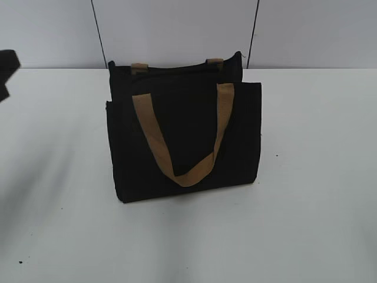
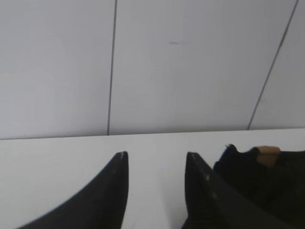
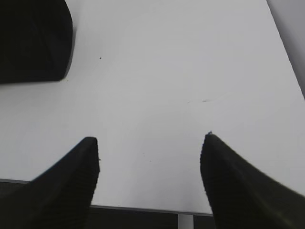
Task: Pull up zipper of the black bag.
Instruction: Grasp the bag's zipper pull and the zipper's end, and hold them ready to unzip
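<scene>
Exterior: the bag (image 1: 182,138) stands mid-table, zipper not visible. Left wrist: left gripper (image 2: 156,164) jaws apart, empty, beside the bag. Right wrist: right gripper (image 3: 150,148) wide, empty, bag corner at upper left. Unheld, the bag may slide when pulled

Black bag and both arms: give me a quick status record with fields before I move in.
bag: black bag upright on the white table
handles: tan front handle hangs down the front panel
zipper: not discernible in any view
left gripper: open, empty, beside the bag's corner, no contact visible
right gripper: open, empty, over bare table, bag at that view's upper left
task progress: zipper not yet grasped
</scene>
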